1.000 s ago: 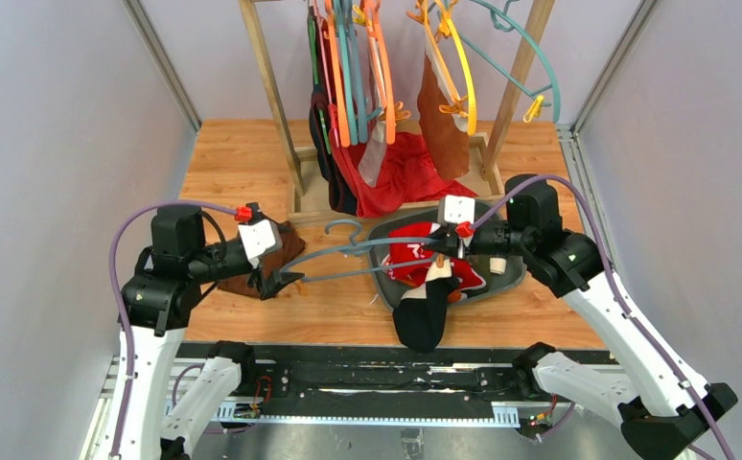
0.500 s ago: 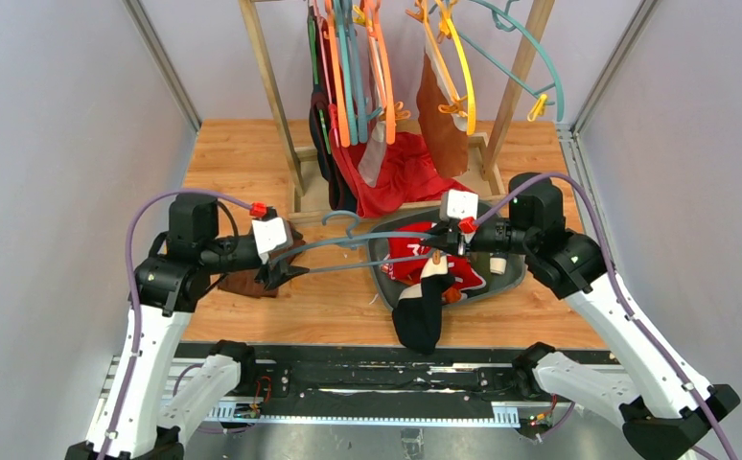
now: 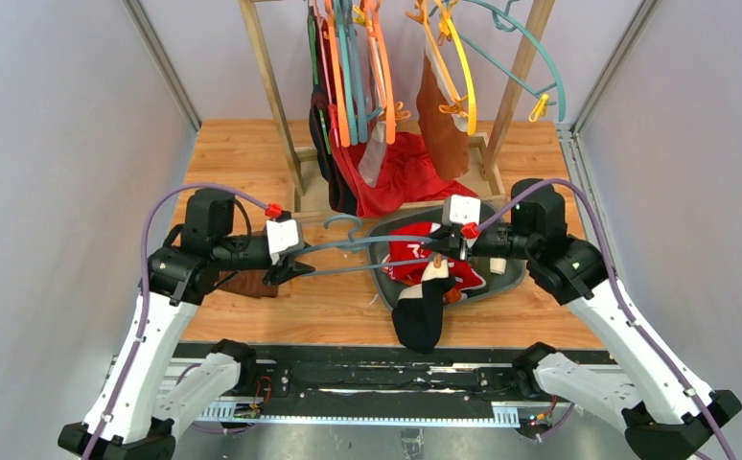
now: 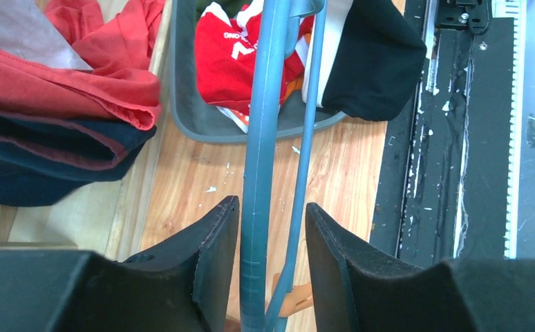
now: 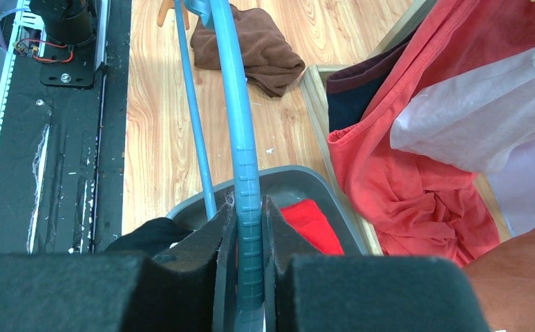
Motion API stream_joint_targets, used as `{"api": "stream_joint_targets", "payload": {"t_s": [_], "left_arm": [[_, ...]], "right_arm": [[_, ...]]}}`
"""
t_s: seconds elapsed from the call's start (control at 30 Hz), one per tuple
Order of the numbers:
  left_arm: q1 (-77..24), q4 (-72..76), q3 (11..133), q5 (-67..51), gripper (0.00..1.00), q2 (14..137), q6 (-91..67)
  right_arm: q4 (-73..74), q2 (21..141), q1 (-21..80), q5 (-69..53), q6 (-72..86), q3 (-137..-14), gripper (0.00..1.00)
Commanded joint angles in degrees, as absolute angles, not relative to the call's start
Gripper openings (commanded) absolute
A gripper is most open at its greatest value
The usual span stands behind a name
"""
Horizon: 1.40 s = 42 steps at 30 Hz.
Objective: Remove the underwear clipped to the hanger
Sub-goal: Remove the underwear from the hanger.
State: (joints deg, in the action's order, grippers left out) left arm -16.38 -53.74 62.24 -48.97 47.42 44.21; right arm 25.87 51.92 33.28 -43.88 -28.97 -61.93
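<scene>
A blue-grey hanger [image 3: 367, 251] lies level between my two grippers, above the table. My right gripper [image 3: 441, 251] is shut on its thick bar [image 5: 240, 138]. From an orange clip [image 3: 436, 260] beside that gripper hangs a black brief [image 3: 423, 316], drooping over the near rim of the grey tray [image 3: 511, 278]. A red brief with white trim [image 3: 415, 261] lies in the tray. My left gripper [image 3: 295, 269] is at the hanger's other end. Its jaws stand apart with both hanger bars [image 4: 261, 138] between them; the left finger is against the thick bar, and a gap remains on the right.
A wooden rack [image 3: 271, 86] at the back carries several coloured hangers, a large red cloth [image 3: 405, 177] and a brown garment [image 3: 439, 120]. A dark brown cloth [image 3: 250, 284] lies on the table under my left arm. A black rail [image 3: 386, 369] runs along the table's near edge.
My left arm has moved right along the hanger's end and its jaws have narrowed round the bars. The right gripper and the black brief have stayed put.
</scene>
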Motion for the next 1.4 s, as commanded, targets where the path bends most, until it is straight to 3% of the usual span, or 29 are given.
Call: {"api": "stream_joint_targets", "payload": {"t_s": [0.0, 0.27, 0.37, 0.47, 0.53, 0.6, 1.07, 1.37], "left_arm": [[-16.9, -53.6, 62.2, -49.1, 0.42, 47.4, 45.0], [-17.0, -53.6, 63.2, -47.7, 0.14, 47.2, 46.7], [-17.0, -53.6, 63.5, -46.2, 0.01, 46.9, 49.7], [-16.9, -53.6, 64.7, -43.6, 0.00, 46.3, 52.5], [-17.0, -53.6, 65.9, -42.1, 0.00, 46.0, 53.7], [-16.9, -53.6, 67.0, -40.8, 0.00, 45.4, 55.2], [-17.0, -56.5, 82.2, -31.6, 0.00, 42.7, 67.2], [-17.0, -59.0, 92.0, -35.0, 0.00, 45.0, 69.8]], "right_arm": [[23.9, 50.6, 34.1, -45.2, -29.0, -61.2, 0.01], [24.5, 50.1, 34.1, -46.9, -30.1, -59.8, 0.02], [24.9, 49.8, 34.0, -48.2, -30.4, -59.2, 0.18], [25.7, 49.5, 33.9, -50.1, -30.6, -58.9, 0.37], [26.1, 49.1, 33.7, -50.8, -30.6, -59.0, 0.55], [26.2, 48.5, 33.3, -51.4, -30.4, -58.9, 0.64], [17.9, 43.4, 23.9, -56.0, -12.0, -61.4, 0.67], [16.5, 43.4, 22.5, -52.3, -9.7, -60.8, 0.67]]}}
